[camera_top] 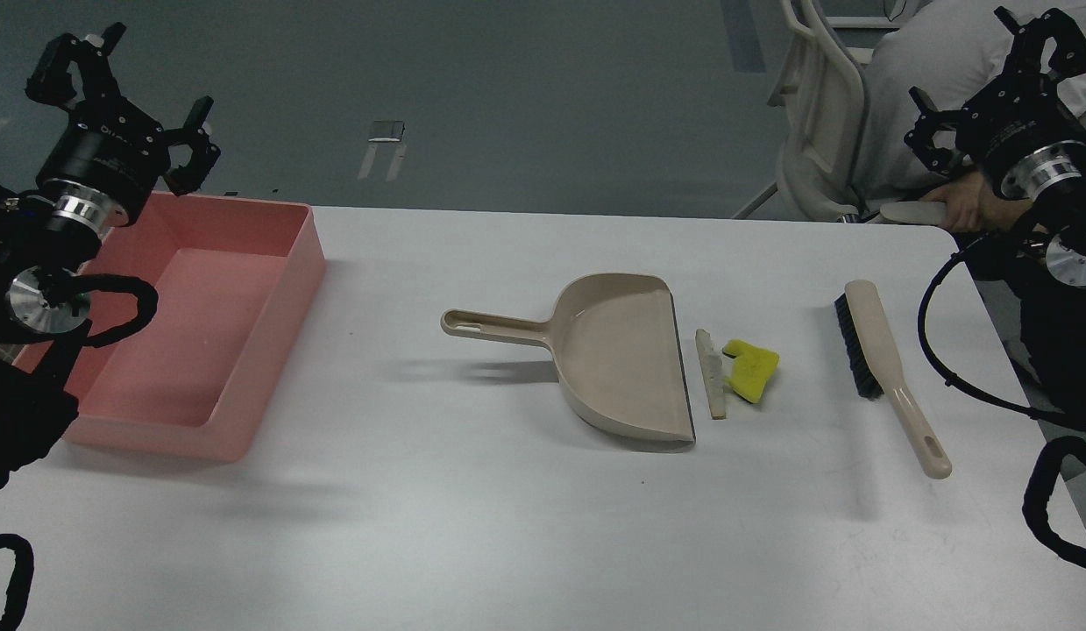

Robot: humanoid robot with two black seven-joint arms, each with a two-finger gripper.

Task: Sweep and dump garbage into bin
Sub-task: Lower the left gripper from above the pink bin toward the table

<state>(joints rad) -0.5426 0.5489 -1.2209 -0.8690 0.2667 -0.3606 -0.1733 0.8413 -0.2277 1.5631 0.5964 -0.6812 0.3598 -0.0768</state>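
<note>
The garbage lies near the centre-right of the tabletop (507, 526): a whitish slice (710, 374) with a tan edge, its long axis running near-to-far and roughly parallel to the dustpan lip, and a bright yellow sponge-like chunk (752, 369) touching or just beside it on the right. The beige dustpan (608, 359) sits just left of the slice, its open lip facing the garbage and its handle pointing left toward the pink bin (280, 298), which stands well apart at the left edge and appears empty. The beige brush (889, 368) lies to the right of the garbage, bristles facing left, its handle pointing toward the near right. Judged from this layout, no sweeping has begun; the step in hand is tool pickup. The next move calls for the right gripper (990, 83) to descend onto the brush handle and the left gripper (126, 83) to take the dustpan handle. Both grippers hover raised at the far corners, fingers spread wide and holding nothing. A seated person is partly visible behind the right gripper.
</note>
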